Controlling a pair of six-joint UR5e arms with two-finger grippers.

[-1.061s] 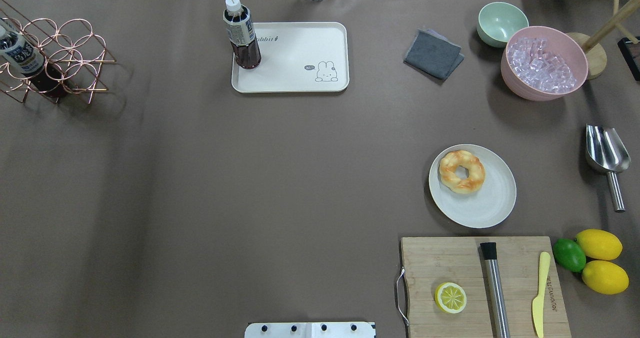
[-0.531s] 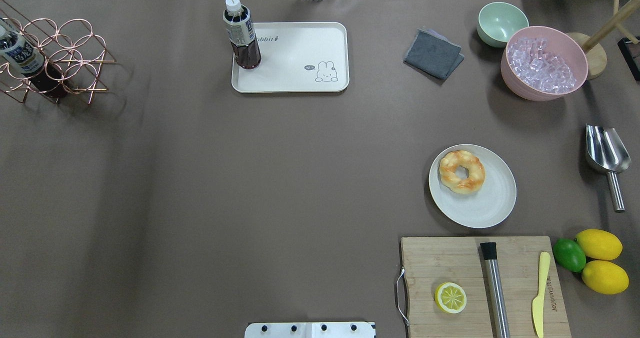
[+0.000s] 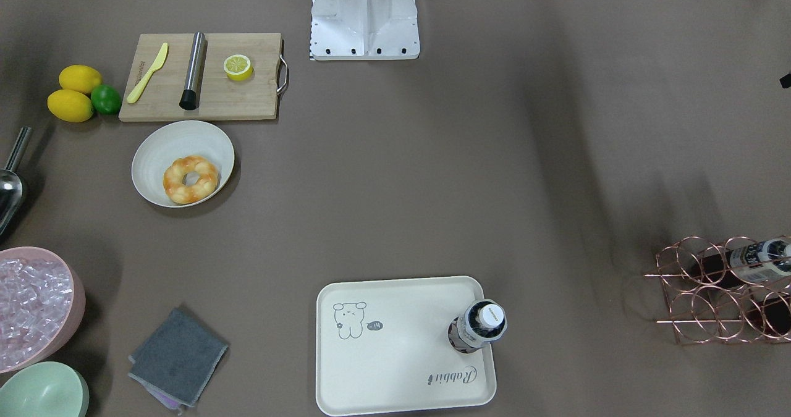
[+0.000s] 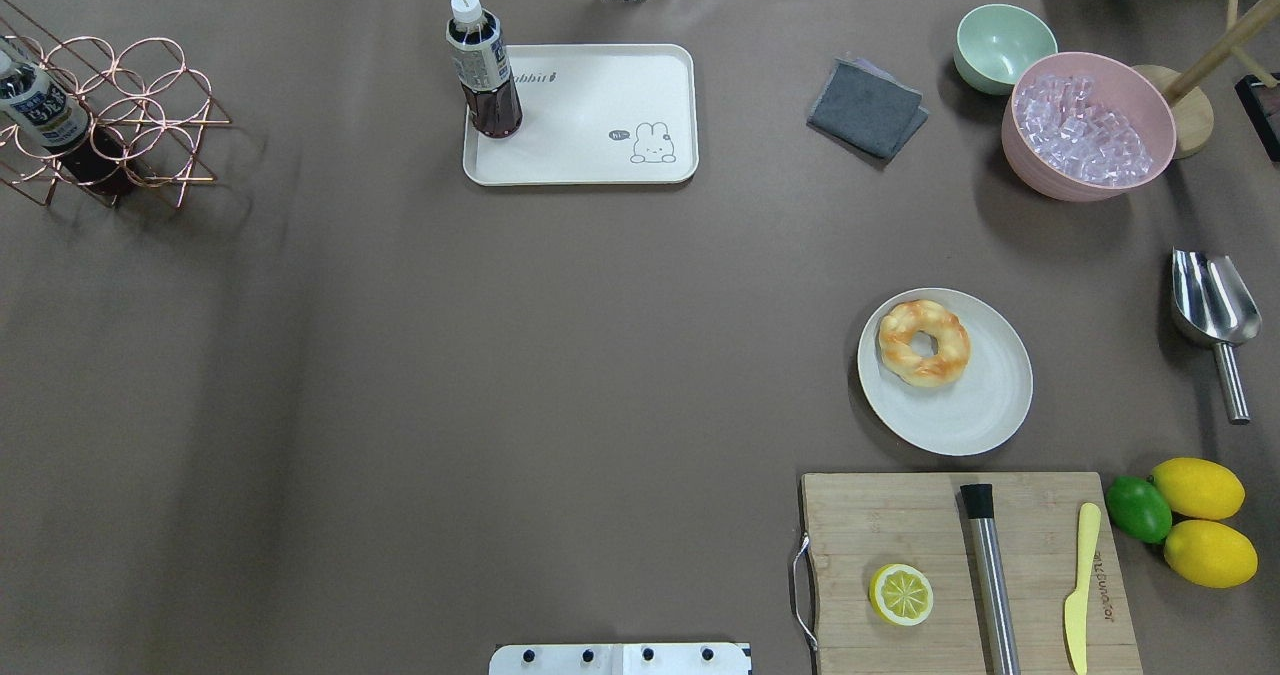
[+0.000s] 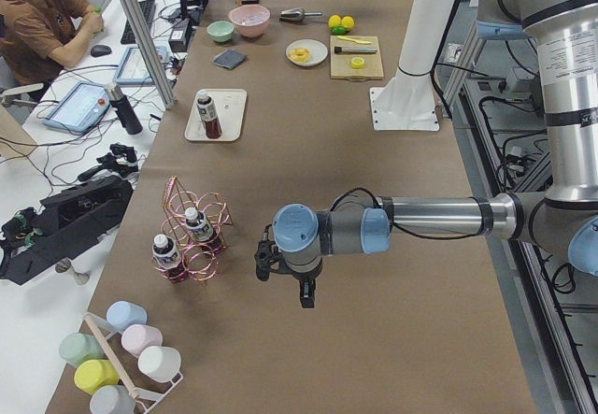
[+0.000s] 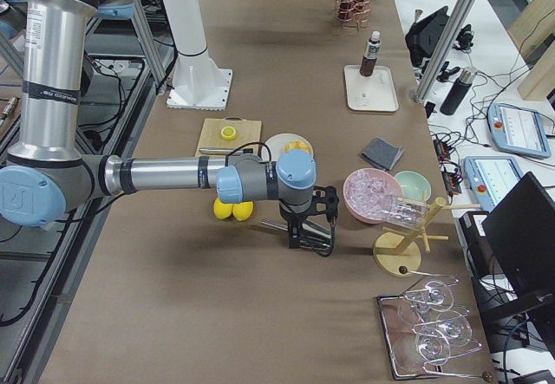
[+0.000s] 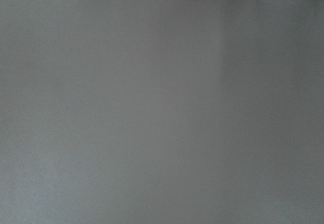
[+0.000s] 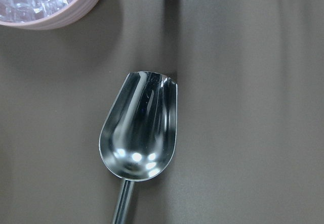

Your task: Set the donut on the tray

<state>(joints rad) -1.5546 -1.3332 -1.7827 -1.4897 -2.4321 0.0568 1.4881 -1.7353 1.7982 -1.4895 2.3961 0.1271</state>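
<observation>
Overhead exterior: donut (image 4: 924,343) sits on a round plate (image 4: 985,415) toward the desk's right edge, untouched. Tray (image 4: 600,160) lies at the far edge near the middle, with a bottle (image 4: 484,75) standing on its left end. Side views show the left tool (image 5: 291,278) over bare desk and the right tool (image 6: 310,232) above a metal scoop (image 8: 139,128). Cannot tell how open either is but neither holds anything. Task looks unstarted: reach, grasp, carry and release all remain.

scoop (image 8: 139,133): polished metal, mirror-glossy
board (image 4: 880,525): wood, matt, w/ grain
table cover (image 4: 500,355): matt brown, smooth, few creases
rack (image 4: 125,115): shiny copper-tone wire
cloth (image 4: 866,107): grey fabric, matt
donut (image 4: 924,343): lumpy, sl. sheen
tray (image 4: 600,145): smooth, matt, plastic-looking
</observation>
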